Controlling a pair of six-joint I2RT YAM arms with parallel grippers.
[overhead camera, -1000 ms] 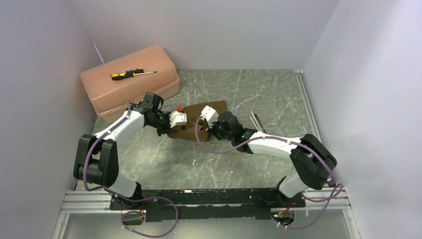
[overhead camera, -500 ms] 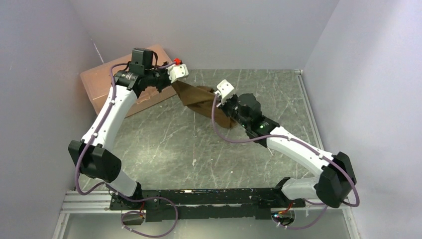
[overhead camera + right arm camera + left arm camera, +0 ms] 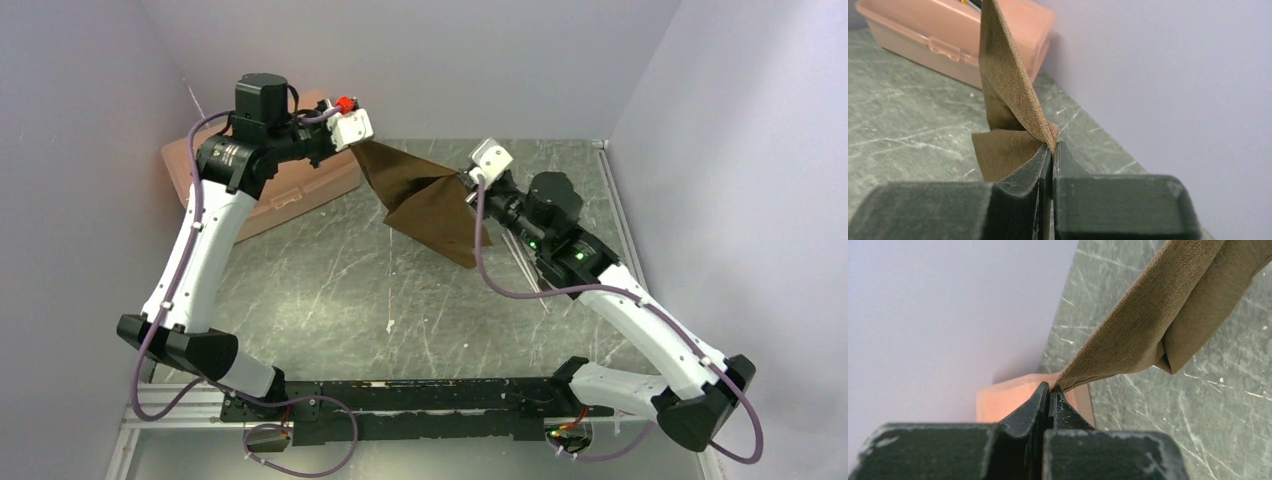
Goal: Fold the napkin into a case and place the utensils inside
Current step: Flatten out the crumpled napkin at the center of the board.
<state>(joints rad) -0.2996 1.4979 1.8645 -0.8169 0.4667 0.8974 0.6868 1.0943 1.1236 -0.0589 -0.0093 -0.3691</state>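
Across the grey-green marbled stone surface [image 3: 330,290], walled on three sides by pale lilac panels, two white-and-black arms reach up and toward the back. At the far left corner sits a pink translucent plastic box [image 3: 300,185] with a lid, partly hidden behind the left arm in the top view. Between the arms hangs the plain dark brown cloth napkin [image 3: 425,200], lifted off the surface and stretched from one corner at upper left to another at upper right, its loose lower part drooping in a slack fold toward the surface (not yet any kind of pouch). The left gripper [image 3: 1049,390] is pinched tight on one corner of the napkin, fingers pressed together with only cloth between them, just in front of the box. The right gripper [image 3: 1052,150] is likewise clamped on the opposite corner, the fabric rising steeply from its tips. Beneath the right arm lie a few thin silvery-grey utensils [image 3: 520,262] flat on the surface, mostly covered by the arm.
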